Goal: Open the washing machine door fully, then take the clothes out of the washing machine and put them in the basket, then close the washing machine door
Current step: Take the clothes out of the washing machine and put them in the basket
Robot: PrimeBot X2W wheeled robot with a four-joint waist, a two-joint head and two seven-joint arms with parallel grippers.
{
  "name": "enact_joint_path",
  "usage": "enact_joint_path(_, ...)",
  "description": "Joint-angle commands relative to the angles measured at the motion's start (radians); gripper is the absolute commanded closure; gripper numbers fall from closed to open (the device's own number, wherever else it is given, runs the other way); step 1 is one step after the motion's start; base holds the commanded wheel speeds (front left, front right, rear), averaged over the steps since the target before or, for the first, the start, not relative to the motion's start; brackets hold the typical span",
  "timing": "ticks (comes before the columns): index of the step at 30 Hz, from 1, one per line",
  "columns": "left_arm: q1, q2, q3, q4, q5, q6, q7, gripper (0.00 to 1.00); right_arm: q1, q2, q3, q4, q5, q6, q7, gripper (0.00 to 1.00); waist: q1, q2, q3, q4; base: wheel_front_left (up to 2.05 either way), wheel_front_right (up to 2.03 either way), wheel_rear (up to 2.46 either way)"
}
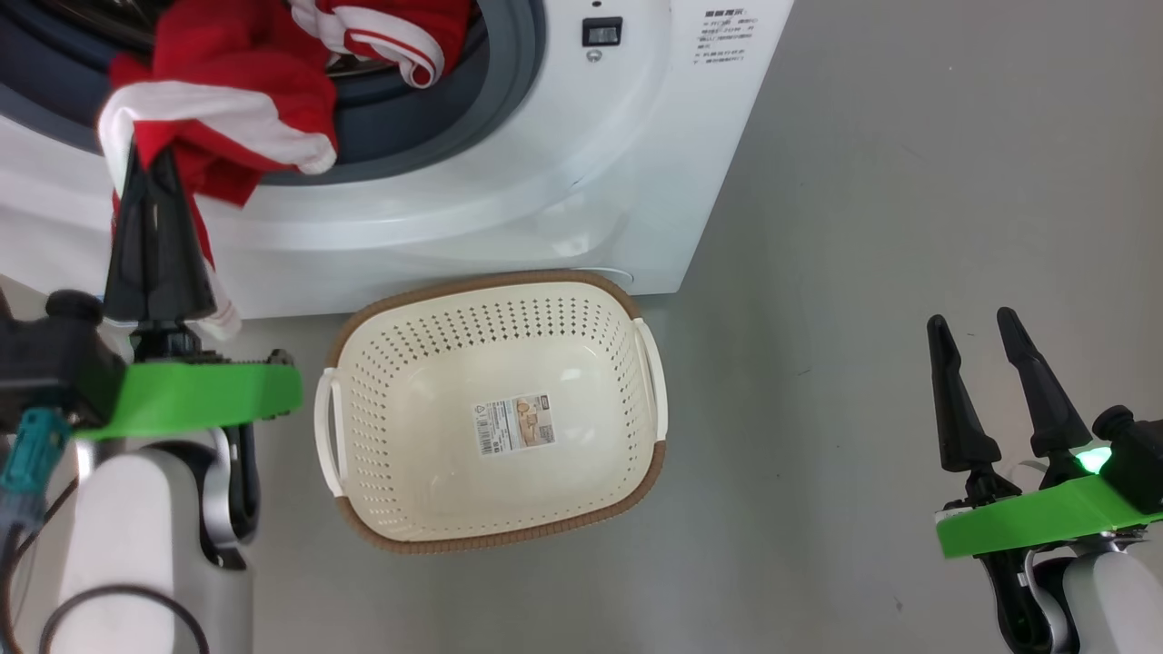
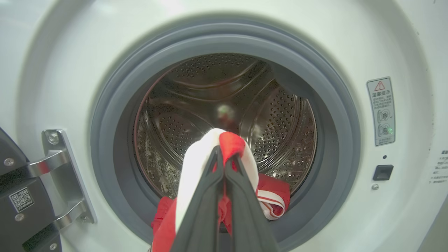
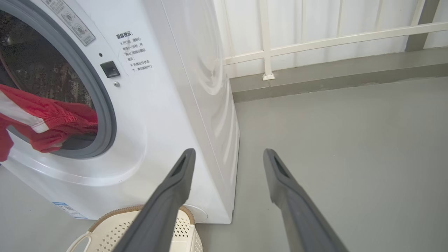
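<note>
The washing machine (image 1: 581,182) stands with its mouth uncovered, and its steel drum (image 2: 224,91) sits inside the grey rubber ring (image 2: 105,140). Bright red and white clothes (image 1: 236,82) hang out over the ring's lower lip. My left gripper (image 1: 147,159) is shut on a fold of that fabric (image 2: 231,143) just in front of the mouth. Only the dark hinged edge of the washing machine door (image 2: 17,210) shows, swung out at the left. On the floor before the machine, the cream basket (image 1: 563,363) holds just its paper label (image 1: 513,422). My right gripper (image 1: 971,320) is open and holds nothing.
Bare grey floor (image 1: 909,182) stretches to the right of the machine and basket. A white railing (image 3: 266,45) and a low grey kerb (image 3: 332,77) run behind the machine's right side. The metal door hinge (image 2: 52,168) juts out at the mouth's left.
</note>
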Motion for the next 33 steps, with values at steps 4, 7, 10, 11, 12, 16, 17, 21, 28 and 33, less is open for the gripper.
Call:
enact_joint_path(4,0.048,0.017,0.012,-0.121,0.017,-0.013,-0.012,1.0,0.012,-0.011,0.022,-0.024,-0.007,0.006,-0.006,0.0,0.0,0.0,-0.001,0.001,0.0,0.0,0.0)
enact_joint_path(7,0.071,0.016,0.001,-0.193,0.016,-0.01,-0.012,1.0,0.01,-0.011,0.024,-0.023,-0.006,0.006,-0.006,0.0,0.0,0.0,-0.001,0.0,0.0,0.0,0.0)
enact_joint_path(10,0.094,0.016,-0.018,-0.264,0.005,0.004,-0.012,1.0,0.012,-0.011,0.023,-0.022,-0.006,0.006,-0.006,0.0,0.0,0.0,-0.002,-0.001,0.0,0.0,0.0)
enact_joint_path(11,0.1,0.016,-0.024,-0.289,0.003,0.009,-0.012,1.0,0.012,-0.011,0.023,-0.022,-0.007,0.006,-0.006,0.0,0.0,0.0,-0.002,-0.001,0.0,0.0,0.0)
enact_joint_path(12,0.107,0.016,-0.03,-0.305,-0.002,0.013,-0.012,1.0,0.013,-0.011,0.022,-0.022,-0.007,0.006,-0.006,0.0,0.0,0.0,-0.002,-0.001,0.0,0.0,0.0)
enact_joint_path(16,0.136,0.015,-0.061,-0.287,-0.012,0.022,-0.012,1.0,0.014,-0.01,0.026,-0.021,-0.007,0.006,-0.006,0.0,0.0,0.0,-0.001,-0.002,0.0,0.0,0.0)
enact_joint_path(17,0.139,0.015,-0.065,-0.275,-0.014,0.023,-0.012,1.0,0.014,-0.009,0.028,-0.02,-0.006,0.006,-0.006,0.0,0.0,0.0,-0.001,-0.004,0.0,0.0,0.0)
enact_joint_path(21,0.149,0.015,-0.084,-0.23,-0.036,0.026,-0.012,1.0,0.011,-0.008,0.03,-0.022,-0.005,0.006,-0.006,0.0,0.0,0.0,0.002,-0.009,0.0,0.0,0.0)
enact_joint_path(28,0.161,0.015,-0.126,-0.129,-0.077,0.017,-0.012,1.0,0.009,-0.006,0.028,-0.026,-0.005,0.006,-0.006,0.0,0.0,0.0,0.019,-0.014,0.0,0.0,0.0)
enact_joint_path(33,0.151,0.015,-0.148,-0.009,-0.106,0.004,-0.012,1.0,-0.003,-0.003,0.025,-0.032,-0.006,0.006,-0.006,0.0,0.0,0.0,0.049,-0.016,0.0,0.0,0.0)
